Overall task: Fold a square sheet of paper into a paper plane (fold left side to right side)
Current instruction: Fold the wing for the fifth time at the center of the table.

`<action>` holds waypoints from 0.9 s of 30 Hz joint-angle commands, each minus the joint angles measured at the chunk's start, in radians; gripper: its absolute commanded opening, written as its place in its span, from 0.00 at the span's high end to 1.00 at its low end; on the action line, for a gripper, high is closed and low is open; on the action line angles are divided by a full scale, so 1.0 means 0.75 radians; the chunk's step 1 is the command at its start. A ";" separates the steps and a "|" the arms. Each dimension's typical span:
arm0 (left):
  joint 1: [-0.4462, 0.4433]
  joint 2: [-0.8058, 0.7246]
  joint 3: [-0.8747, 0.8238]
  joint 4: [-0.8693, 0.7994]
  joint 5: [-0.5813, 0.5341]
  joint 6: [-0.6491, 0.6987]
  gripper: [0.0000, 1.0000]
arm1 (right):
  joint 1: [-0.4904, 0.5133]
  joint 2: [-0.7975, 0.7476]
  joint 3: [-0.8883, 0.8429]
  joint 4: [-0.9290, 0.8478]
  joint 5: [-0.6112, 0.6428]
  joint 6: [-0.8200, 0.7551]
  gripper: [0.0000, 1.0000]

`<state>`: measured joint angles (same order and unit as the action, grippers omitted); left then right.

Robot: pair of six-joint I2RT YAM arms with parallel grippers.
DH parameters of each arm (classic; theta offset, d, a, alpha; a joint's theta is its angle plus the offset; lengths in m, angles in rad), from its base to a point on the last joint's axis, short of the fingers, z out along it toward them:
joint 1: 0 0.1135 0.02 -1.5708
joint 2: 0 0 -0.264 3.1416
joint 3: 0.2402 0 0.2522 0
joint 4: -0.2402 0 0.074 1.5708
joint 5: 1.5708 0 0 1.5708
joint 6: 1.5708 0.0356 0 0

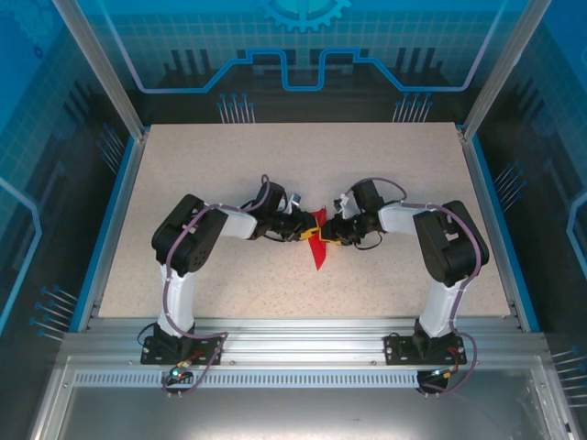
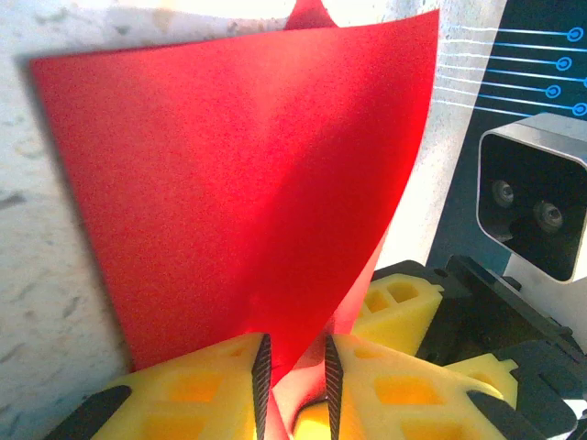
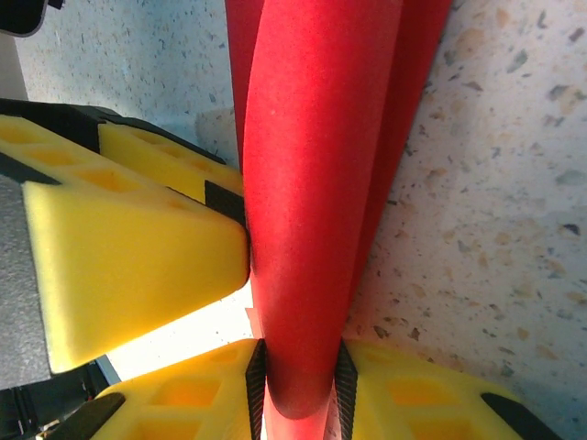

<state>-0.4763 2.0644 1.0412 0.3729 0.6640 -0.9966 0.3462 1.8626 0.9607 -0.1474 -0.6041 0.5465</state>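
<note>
The red square sheet of paper (image 1: 318,243) hangs between both grippers above the middle of the table, loosely bent over on itself and not shaped as a paper plane. In the left wrist view the sheet (image 2: 248,183) spreads wide and narrows to a corner that runs down between the black pads of my left gripper (image 2: 293,348), which is part open. In the right wrist view a rounded fold of the paper (image 3: 316,183) sits pinched between the pads of my right gripper (image 3: 301,357). The two grippers (image 1: 303,229) (image 1: 334,229) almost touch, tip to tip.
The speckled beige table (image 1: 211,165) is bordered by a blue rim (image 1: 117,211) and glass walls. The right gripper's yellow fingers (image 2: 394,298) and wrist camera (image 2: 537,206) crowd the left wrist view. A left gripper's yellow finger (image 3: 128,247) presses beside the fold.
</note>
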 commanded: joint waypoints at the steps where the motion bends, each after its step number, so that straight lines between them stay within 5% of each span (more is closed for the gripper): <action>1: -0.011 0.040 0.035 0.018 0.041 -0.013 0.74 | -0.009 -0.004 -0.003 0.004 -0.028 0.008 0.71; 19: 0.031 -0.016 -0.019 -0.045 0.004 0.043 0.99 | -0.013 -0.026 -0.011 -0.011 -0.010 -0.002 0.70; 27: 0.055 -0.037 -0.028 -0.065 0.004 0.069 1.00 | -0.016 -0.066 -0.022 -0.018 -0.003 -0.017 0.66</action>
<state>-0.4522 2.0735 1.0351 0.3508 0.6670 -0.9844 0.3462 1.8584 0.9604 -0.1486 -0.6052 0.5480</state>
